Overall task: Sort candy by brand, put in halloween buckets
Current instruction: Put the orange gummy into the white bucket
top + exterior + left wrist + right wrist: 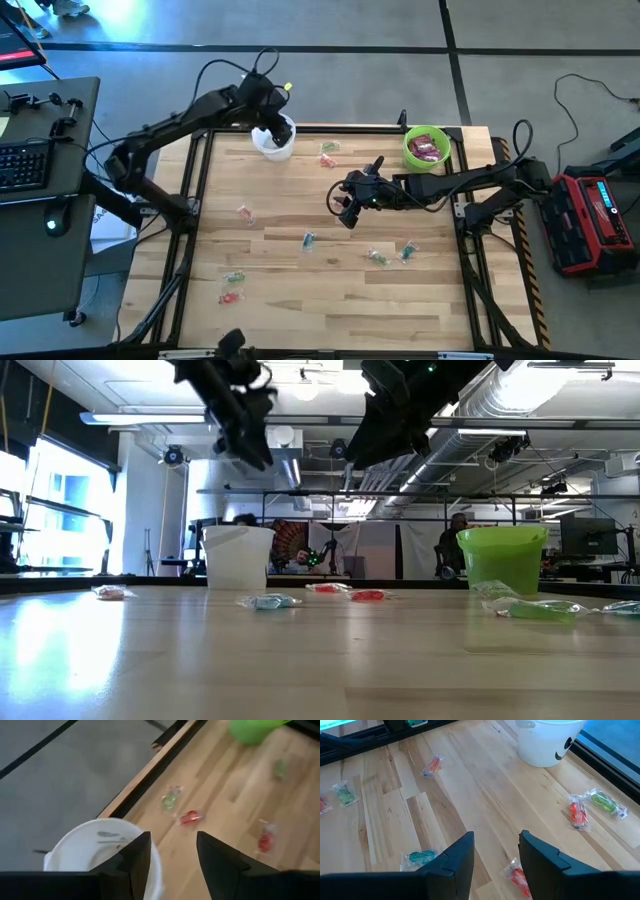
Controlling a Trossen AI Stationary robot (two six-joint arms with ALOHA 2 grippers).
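1. Left tool (277, 128): poised directly over the white bucket (273, 142) at the far edge of the bench (330, 290). Its fingers (131, 862) stand apart with nothing between them. The position over the bucket's mouth fits a drop of a clear-wrapped piece, judged from placement alone.
2. Right tool (347, 207): hangs above the middle of the bench, fingers parted and empty, pointed toward the scattered sweets. It appears placed to pick the next piece; a red one (518, 878) lies just beside its fingertips in the right wrist view.
3. White bucket: round, translucent, with a dark face marking on its wall (547, 742). Faint shapes show on its inner wall; its contents cannot be made out.
4. Green bucket (428, 147): bright lime, at the far right corner of the bench, holding magenta-purple packets (428, 150). This suggests that kind is already sorted.
5. Loose candy: small clear-wrapped pieces in red, green and bluish tints, lying flat, some side by side. A pair (327, 154) sits near the white bucket, one bluish piece (308, 240) lies mid-bench, two more (392, 254) lie toward the right, and a group (232, 287) lies at the near left.
6. No magenta-purple packet is seen loose on the bench.
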